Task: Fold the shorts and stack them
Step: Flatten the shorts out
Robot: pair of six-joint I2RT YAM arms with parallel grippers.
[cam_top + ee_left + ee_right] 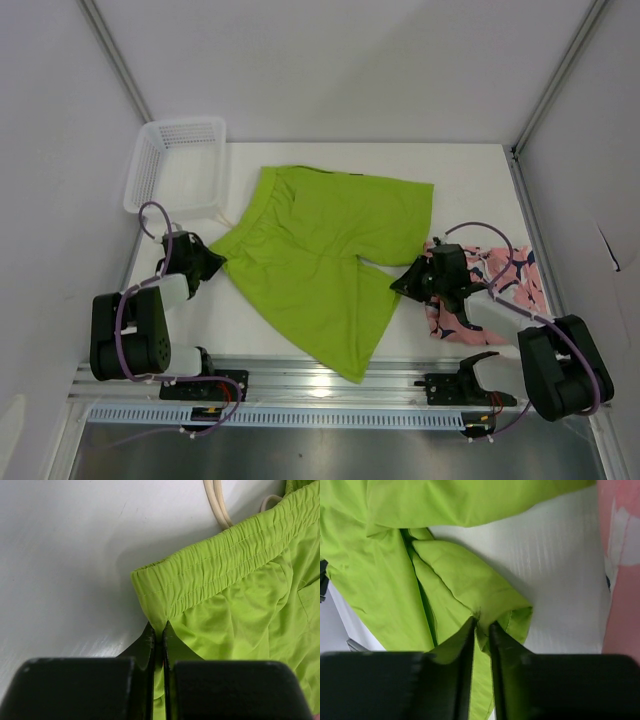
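The lime shorts (320, 250) lie spread across the bench (455, 165); I judge them light and limp. My left fingers (207, 262) pinch the waistband corner (150, 587) at nine o'clock, my right fingers (408, 284) the leg hem (515, 615) at three.

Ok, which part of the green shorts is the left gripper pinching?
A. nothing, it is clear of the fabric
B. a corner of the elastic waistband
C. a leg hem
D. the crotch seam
B: in the left wrist view, the left gripper is shut on the end of the gathered elastic band of the lime green shorts.
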